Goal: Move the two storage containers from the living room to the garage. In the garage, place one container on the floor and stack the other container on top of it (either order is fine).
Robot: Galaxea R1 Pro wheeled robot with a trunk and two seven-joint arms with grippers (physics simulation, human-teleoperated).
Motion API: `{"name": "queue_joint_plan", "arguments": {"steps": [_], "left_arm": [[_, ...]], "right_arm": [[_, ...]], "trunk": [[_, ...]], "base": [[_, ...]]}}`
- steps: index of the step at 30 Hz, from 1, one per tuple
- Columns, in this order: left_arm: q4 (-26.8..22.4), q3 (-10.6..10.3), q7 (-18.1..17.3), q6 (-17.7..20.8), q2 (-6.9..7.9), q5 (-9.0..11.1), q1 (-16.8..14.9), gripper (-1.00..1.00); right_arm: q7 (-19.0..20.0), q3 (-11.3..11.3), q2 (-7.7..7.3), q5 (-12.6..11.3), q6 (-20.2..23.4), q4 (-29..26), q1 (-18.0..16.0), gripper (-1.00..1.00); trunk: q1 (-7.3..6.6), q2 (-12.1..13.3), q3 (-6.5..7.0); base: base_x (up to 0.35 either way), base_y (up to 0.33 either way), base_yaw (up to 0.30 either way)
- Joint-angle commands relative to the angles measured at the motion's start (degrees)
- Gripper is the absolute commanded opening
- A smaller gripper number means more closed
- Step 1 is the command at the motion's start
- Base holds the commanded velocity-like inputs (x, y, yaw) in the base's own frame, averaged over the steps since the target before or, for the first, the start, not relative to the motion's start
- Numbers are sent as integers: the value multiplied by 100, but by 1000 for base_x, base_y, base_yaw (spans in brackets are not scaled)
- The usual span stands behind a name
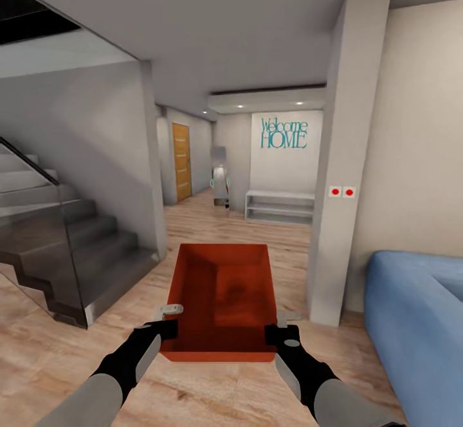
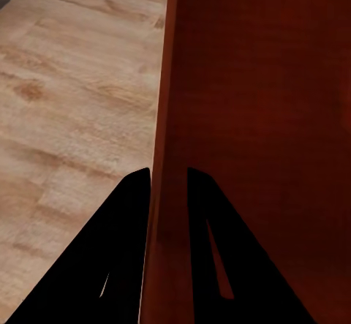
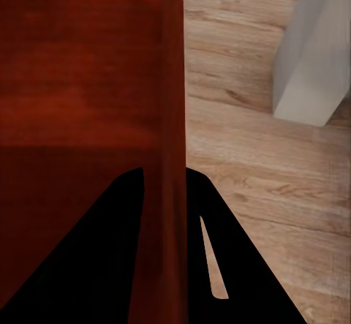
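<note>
One storage container [image 1: 222, 298], red-orange, lidless and empty, is carried out in front of the robot, held off the wood plank floor [image 1: 58, 350] between both arms. The left gripper [image 1: 168, 328] is clamped on the container's left wall near the near corner; the left wrist view shows one finger on each side of that wall [image 2: 162, 192], pinched tight. The right gripper [image 1: 278, 333] is clamped the same way on the right wall, with fingers straddling it in the right wrist view [image 3: 164, 192]. So it's a two-handed grasp and the bin sits level.

The location looks like the living room edge: blue sofa [image 1: 418, 324] at near right, grey staircase [image 1: 71, 260] with a glass rail at left, white pillar [image 1: 344, 176] just right of the bin. Ahead, a hallway runs to a wooden door [image 1: 182, 161] at far left, a white bench [image 1: 280, 206] and a "Welcome HOME" wall sign [image 1: 283, 133].

Progress, as a judgement: early. One bin is picked up and in transit, not yet in the garage, and no grey concrete is in sight. I can't see the second container, so its status is unknown. Still left: drive through the hallway to the garage, set this bin down, fetch the other and stack the two.
</note>
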Motion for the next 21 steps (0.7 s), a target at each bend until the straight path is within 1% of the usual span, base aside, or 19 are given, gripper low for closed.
{"name": "queue_joint_plan", "arguments": {"steps": [1,21], "left_arm": [[-8,39,167,43,13,-57,-2,-100],[-19,39,167,39,22,-57,-2,-100]], "right_arm": [[-345,-96,-7,60,3,-25,-7,-100],[-341,-97,-15,60,-5,-25,-7,-100]], "trunk": [[4,-5,-7],[4,-5,-7]], "base": [[321,0,0],[321,0,0]]}}
